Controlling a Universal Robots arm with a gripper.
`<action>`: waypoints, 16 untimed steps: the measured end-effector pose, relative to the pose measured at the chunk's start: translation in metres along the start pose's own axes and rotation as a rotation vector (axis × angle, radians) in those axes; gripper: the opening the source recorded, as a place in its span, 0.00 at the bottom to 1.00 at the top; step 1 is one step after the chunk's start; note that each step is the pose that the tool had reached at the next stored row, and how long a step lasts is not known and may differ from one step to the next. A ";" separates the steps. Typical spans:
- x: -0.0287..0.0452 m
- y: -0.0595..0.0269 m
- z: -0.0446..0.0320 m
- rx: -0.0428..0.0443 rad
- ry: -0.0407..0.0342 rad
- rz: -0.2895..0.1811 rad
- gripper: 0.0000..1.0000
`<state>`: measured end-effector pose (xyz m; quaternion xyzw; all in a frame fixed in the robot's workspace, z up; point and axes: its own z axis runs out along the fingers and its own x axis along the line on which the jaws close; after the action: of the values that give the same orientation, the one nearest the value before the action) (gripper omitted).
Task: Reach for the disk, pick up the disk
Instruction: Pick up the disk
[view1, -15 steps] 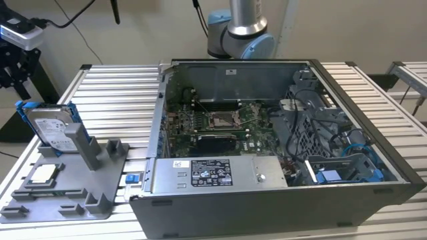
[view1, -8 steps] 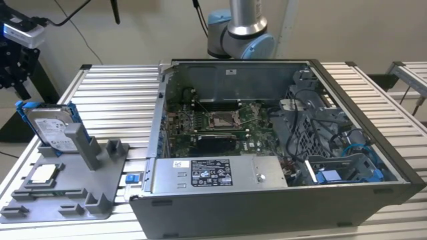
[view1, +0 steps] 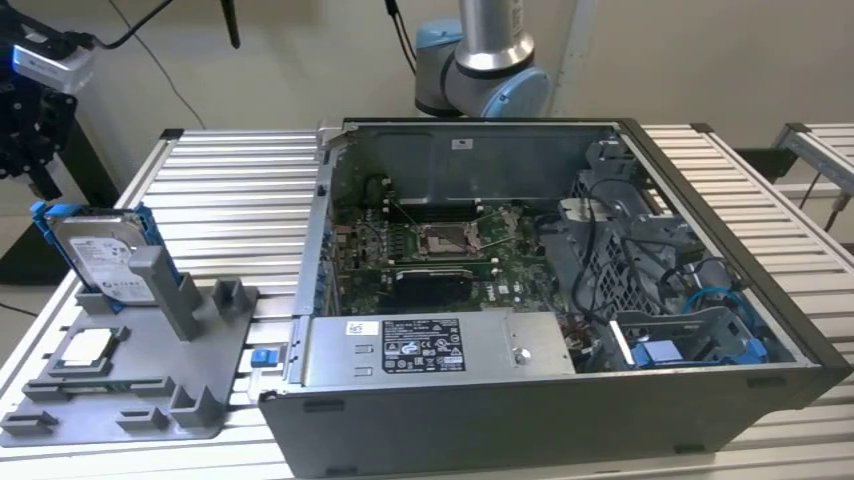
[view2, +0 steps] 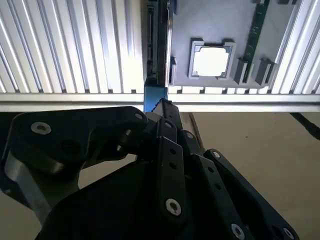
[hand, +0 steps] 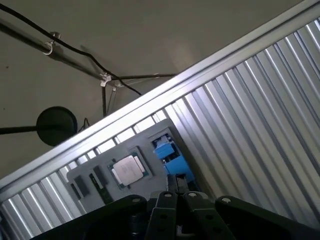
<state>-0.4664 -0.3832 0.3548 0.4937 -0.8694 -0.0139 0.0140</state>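
Observation:
The disk (view1: 102, 256) is a silver hard drive with a white label and a blue frame. It stands on edge in the grey stand (view1: 158, 395) at the exterior view's left. My gripper (view1: 38, 175) hangs above the disk and a little further to the exterior view's left, not touching it. In the second wrist view the disk (view2: 157, 50) shows edge-on just beyond my fingertips (view2: 165, 105). In the first wrist view its blue frame (hand: 167, 152) lies just past my gripper (hand: 176, 184), whose fingers sit together with nothing between them.
A pale square chip (view1: 87, 347) rests in a pocket of the stand, near a green memory stick (view2: 255, 30). An open computer case (view1: 534, 300) takes up the middle and right of the slatted table (view1: 227, 190). The table edge (view2: 240, 102) runs below my gripper.

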 end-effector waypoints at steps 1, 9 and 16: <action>0.0000 0.0000 -0.0001 0.0001 0.0004 -0.007 0.00; 0.0000 0.0000 0.0000 0.0037 0.0028 -0.109 0.00; 0.0000 -0.0001 0.0021 0.0170 0.0008 -0.236 0.00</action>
<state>-0.4664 -0.3832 0.3528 0.5929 -0.8052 -0.0079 0.0084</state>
